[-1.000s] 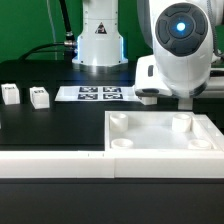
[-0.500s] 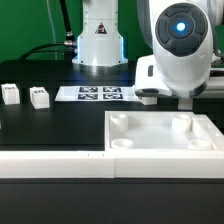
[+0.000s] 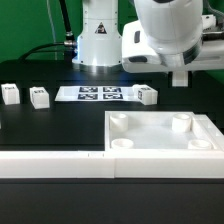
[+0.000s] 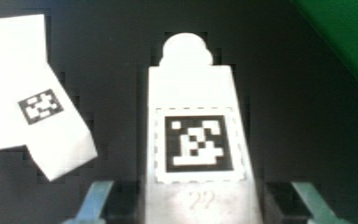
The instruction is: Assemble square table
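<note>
White plastic top (image 3: 165, 142) sits at the surface's (image 3: 60, 125) front edge, its visible sockets (image 3: 181, 124) empty. Three legs (image 3: 38, 97) lie loose behind it. Pincer (image 4: 204, 196) is closed on one leg, holding it above the surface. I'd say nothing's fitted yet and every leg remains.

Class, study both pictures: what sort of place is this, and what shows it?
Most likely a robotics lab bench: a white robot arm hangs over a black table, a marker board lies on it, and tagged white legs and a square tabletop wait for assembly.
</note>
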Controlling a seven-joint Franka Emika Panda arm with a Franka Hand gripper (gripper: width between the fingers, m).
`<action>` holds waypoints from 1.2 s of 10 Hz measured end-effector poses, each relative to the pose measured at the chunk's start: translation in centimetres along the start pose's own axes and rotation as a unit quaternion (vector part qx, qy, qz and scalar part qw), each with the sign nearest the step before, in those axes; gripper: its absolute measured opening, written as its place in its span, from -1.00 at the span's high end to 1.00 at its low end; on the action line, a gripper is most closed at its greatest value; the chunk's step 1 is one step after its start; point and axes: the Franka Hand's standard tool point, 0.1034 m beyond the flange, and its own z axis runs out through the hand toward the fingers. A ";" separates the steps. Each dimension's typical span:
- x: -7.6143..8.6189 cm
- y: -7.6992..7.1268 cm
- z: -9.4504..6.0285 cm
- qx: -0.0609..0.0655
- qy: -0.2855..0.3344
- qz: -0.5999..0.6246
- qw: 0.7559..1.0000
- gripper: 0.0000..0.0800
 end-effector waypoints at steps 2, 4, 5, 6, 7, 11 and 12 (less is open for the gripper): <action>0.7 -0.4 -0.8 0.005 0.083 -0.006 0.996 0.27; -0.1 1.4 -4.5 -0.010 0.130 -0.052 0.990 0.27; -0.5 1.7 -9.1 -0.013 0.171 -0.080 0.982 0.27; -0.8 1.2 -12.4 -0.018 0.203 -0.090 0.975 0.27; -1.4 -0.1 -14.2 -0.021 0.229 -0.098 0.968 0.27; 1.1 0.1 -13.4 -0.021 0.365 -0.102 0.925 0.27; 2.5 0.0 -14.4 -0.033 0.397 -0.112 0.911 0.27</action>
